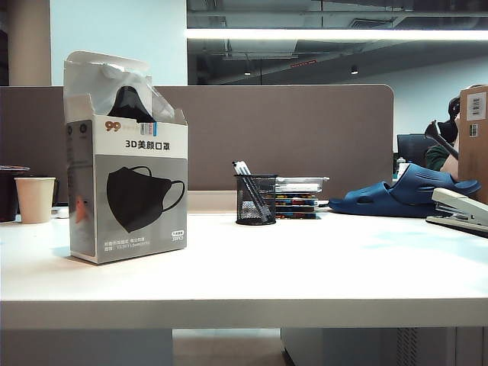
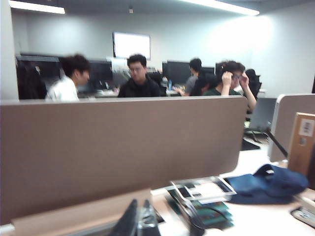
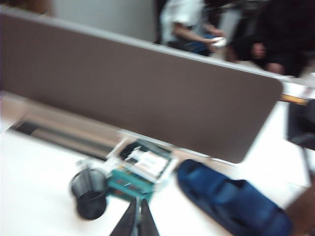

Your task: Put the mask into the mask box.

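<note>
Spotted the mask (image 1: 128,99) sitting in the open top of the box (image 1: 141,191), wrapper and a bit of black poking up past the flaps. Box stood upright on the table (image 1: 267,267). Couldn't find either gripper in the exterior view, and couldn't find the mask or box in either wrist view, so no way to place them against the grippers.

Left gripper (image 2: 139,221): fingers pressed together, nothing between them. Hung over the table, pointing roughly level at the partition (image 2: 118,147). Saw a stack of clear cases (image 2: 204,189) just ahead of the tips and off to one side, with a blue slipper (image 2: 268,184) further out on that same side.

Right gripper (image 3: 137,221): also pinched together and empty, though pretty blurry. Pointing nearly level over the table. Had a black mesh pen cup (image 3: 88,194) near the tips on one side, the cases right ahead, and the slipper close by on the other side.
</note>
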Available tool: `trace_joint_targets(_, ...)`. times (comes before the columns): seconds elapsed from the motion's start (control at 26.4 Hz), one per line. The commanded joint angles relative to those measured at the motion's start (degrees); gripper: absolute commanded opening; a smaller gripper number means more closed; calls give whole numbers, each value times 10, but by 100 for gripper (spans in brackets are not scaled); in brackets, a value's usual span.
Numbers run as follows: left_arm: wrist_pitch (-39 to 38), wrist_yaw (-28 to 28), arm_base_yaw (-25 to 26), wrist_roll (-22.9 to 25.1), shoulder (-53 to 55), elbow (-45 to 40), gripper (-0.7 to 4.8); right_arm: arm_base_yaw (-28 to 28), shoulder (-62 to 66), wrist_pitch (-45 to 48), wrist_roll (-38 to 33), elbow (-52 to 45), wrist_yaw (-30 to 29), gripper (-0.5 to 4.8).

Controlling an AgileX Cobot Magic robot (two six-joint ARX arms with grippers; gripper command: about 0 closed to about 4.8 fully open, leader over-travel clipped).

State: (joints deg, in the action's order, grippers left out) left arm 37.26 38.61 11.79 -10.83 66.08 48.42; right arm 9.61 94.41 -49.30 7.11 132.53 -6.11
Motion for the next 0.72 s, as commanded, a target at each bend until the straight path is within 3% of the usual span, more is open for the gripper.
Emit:
trace_joint_targets(0.04,-33,0,-28,6,-20,0,-6,-29,-40,-3,-16,-5,-2,-3)
trace_joint_targets(0.26,-91,-30,-63,54,-46,0,-6,-66,-116,-2,-40,-82,-2,-3)
trace_joint_targets(0.49,-210,-153,-67,107,-106,0,-6,-67,-210,9,-39,-213,0,-3)
trace_joint_targets(0.61,-282,-246,-76,155,-146,0,-6,-67,-270,25,-39,-300,0,-3)
trace_joint_targets(0.72,-348,-292,-86,178,-180,0,-6,-67,-310,40,-42,-358,0,-3)
